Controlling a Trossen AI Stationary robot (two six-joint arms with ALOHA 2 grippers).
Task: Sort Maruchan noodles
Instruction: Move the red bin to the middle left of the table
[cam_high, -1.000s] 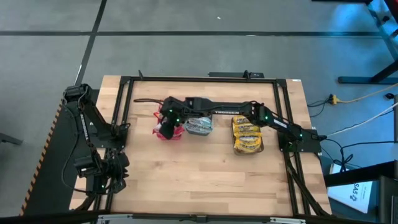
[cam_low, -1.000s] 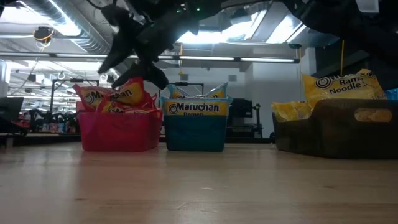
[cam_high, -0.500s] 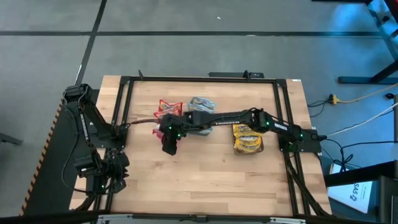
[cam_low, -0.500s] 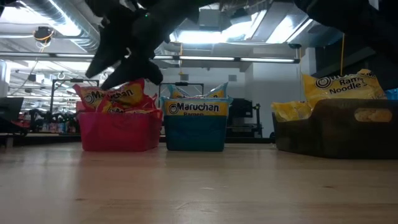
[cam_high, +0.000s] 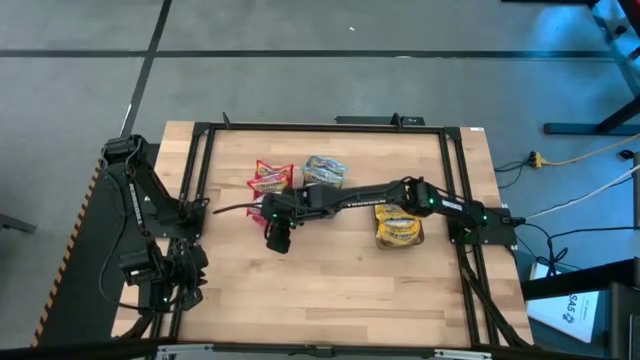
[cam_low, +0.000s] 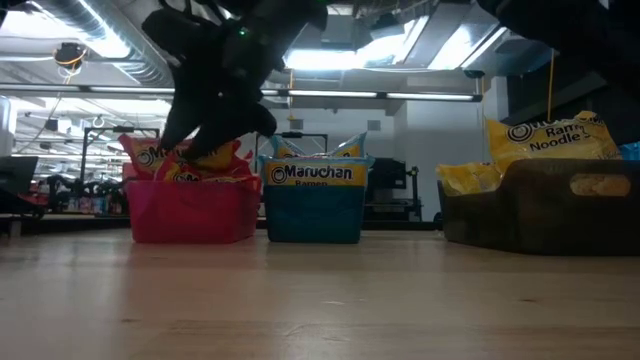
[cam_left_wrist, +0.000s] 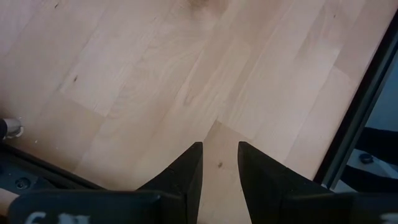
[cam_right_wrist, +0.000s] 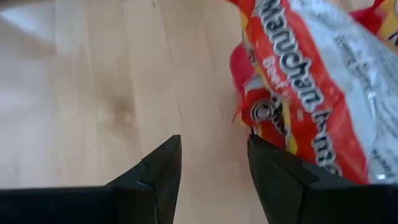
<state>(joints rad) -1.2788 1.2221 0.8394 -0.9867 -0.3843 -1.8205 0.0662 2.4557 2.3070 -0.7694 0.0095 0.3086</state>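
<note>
At the far left edge of the tabletop (cam_high: 330, 290), the left arm waits folded, its tool (cam_high: 160, 292) hanging over the bare wood by the black frame rail (cam_high: 186, 190); in the left wrist view its two fingers (cam_left_wrist: 186, 171) stand apart with nothing between them.

Further right, the pink bin (cam_low: 192, 210) sits toward the back of the tabletop, heaped with red Maruchan noodles (cam_high: 271, 177). The right tool (cam_high: 277, 236) hovers just in front of this bin, reached across from the arm's base at the right edge. Its fingers (cam_right_wrist: 163, 163) are spread and empty, with bare wood showing between them and a red packet (cam_right_wrist: 311, 118) close beside one finger.

Just beside the pink bin stands the teal bin (cam_low: 314, 210), holding light-blue packets (cam_high: 324, 170). Well apart to the right, near the right arm's base, the grey bin (cam_low: 540, 205) carries the yellow packets (cam_high: 398, 222).

The whole front half of the tabletop lies open, from the left rail to the right rail (cam_high: 470, 280).
</note>
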